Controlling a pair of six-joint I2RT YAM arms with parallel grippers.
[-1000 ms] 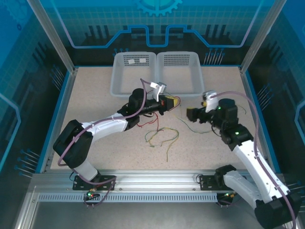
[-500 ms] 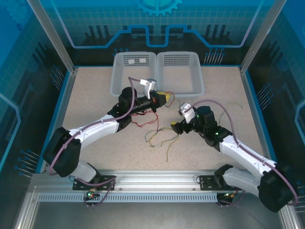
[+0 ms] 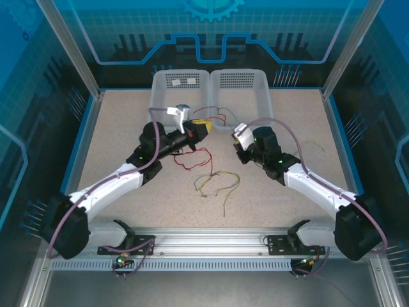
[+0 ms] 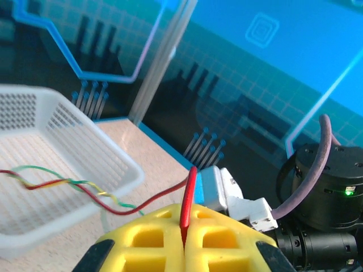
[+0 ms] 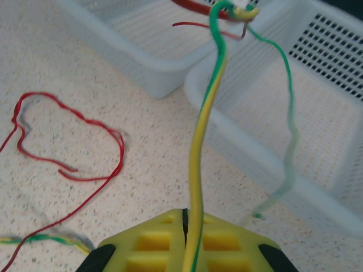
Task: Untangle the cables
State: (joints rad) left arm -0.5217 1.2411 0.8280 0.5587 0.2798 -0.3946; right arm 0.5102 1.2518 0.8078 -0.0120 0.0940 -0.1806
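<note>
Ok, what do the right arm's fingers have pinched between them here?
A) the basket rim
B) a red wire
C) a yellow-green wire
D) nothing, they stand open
C: the right wrist view shows the yellow-green wire rising out of the shut seam of the right fingers; the red wire is clamped in the left fingers.

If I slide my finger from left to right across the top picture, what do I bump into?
left tool pinching a red cable → loose cable lying by itself on the table → right tool pinching a yellow-green cable
</note>
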